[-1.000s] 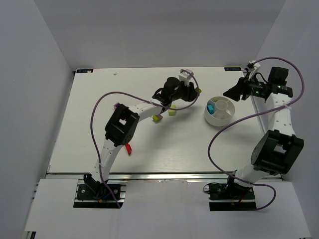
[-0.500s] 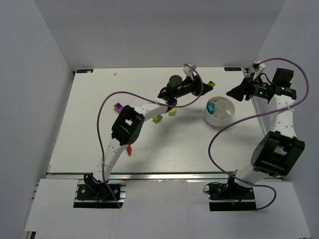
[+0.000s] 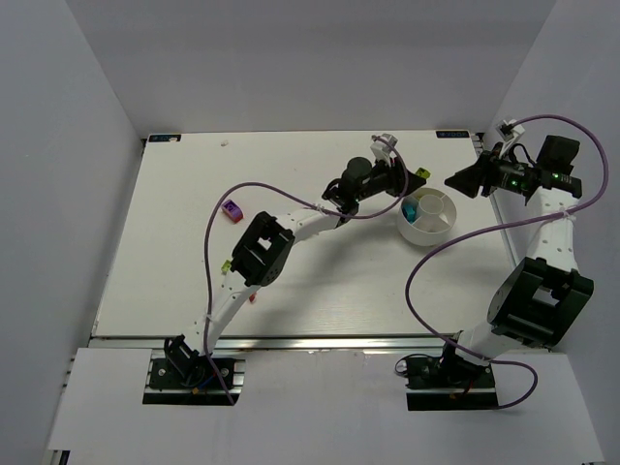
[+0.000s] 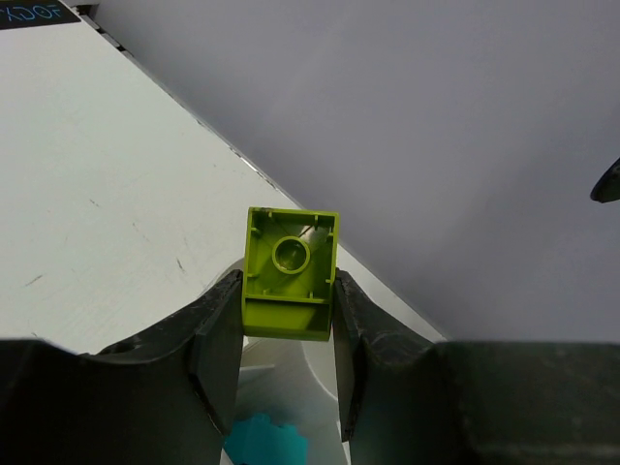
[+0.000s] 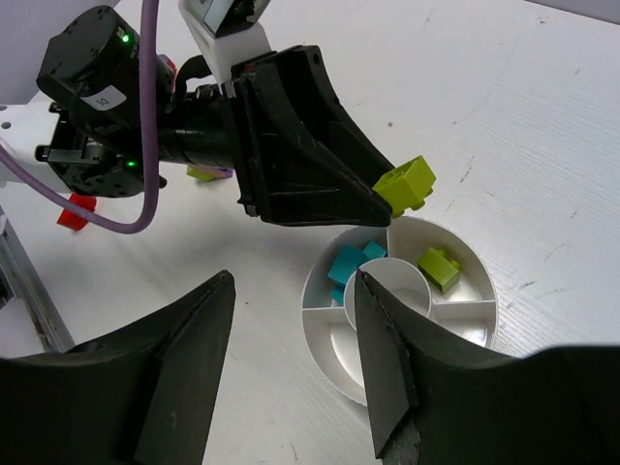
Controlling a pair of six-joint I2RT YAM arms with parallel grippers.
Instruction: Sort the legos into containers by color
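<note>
The left gripper (image 4: 288, 325) pinches a lime brick (image 4: 289, 263) by two flat side walls. The brick looks light, rigid and slick, so a square grip matters. It hangs over the divided bowl (image 5: 481, 315) at its rim, near the compartment holding a second lime brick (image 5: 438, 267). Farther off, the right gripper (image 5: 291, 291) is partly open, empty.

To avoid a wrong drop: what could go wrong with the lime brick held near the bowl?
The held lime brick hangs at the bowl rim, near the divider between the cyan bricks and the sorted lime brick; released here, it might land with the cyan or outside. The left gripper, close by, might nudge the bowl.
</note>
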